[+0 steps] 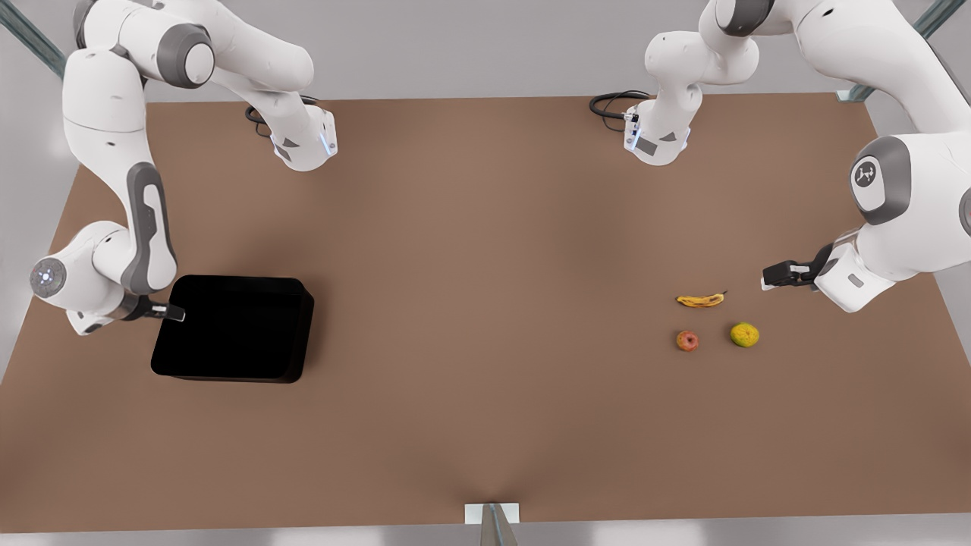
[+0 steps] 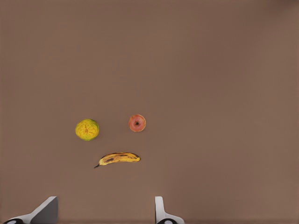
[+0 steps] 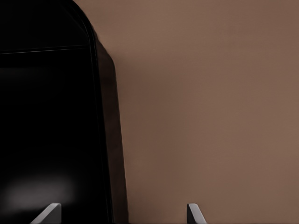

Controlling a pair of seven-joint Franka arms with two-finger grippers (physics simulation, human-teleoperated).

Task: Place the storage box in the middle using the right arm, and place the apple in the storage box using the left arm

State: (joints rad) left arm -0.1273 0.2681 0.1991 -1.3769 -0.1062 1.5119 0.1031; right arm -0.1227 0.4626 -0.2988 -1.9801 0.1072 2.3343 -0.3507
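The black storage box (image 1: 235,330) sits on the table at the front view's left. My right gripper (image 1: 176,312) hangs open at the box's left rim. In the right wrist view its two fingertips (image 3: 191,212) straddle the wall of the box (image 3: 46,116), one over the inside and one over the table. The small red-orange apple (image 1: 687,340) lies at the front view's right. Open and empty, my left gripper (image 1: 768,277) hovers to the right of the fruits. In the left wrist view the apple (image 2: 137,123) lies well ahead of that gripper (image 2: 105,212).
A spotted banana (image 1: 700,301) (image 2: 119,158) and a yellow-green round fruit (image 1: 745,334) (image 2: 87,129) lie close to the apple. The brown table (image 1: 485,265) stretches bare between box and fruits. Both arm bases stand at the far edge.
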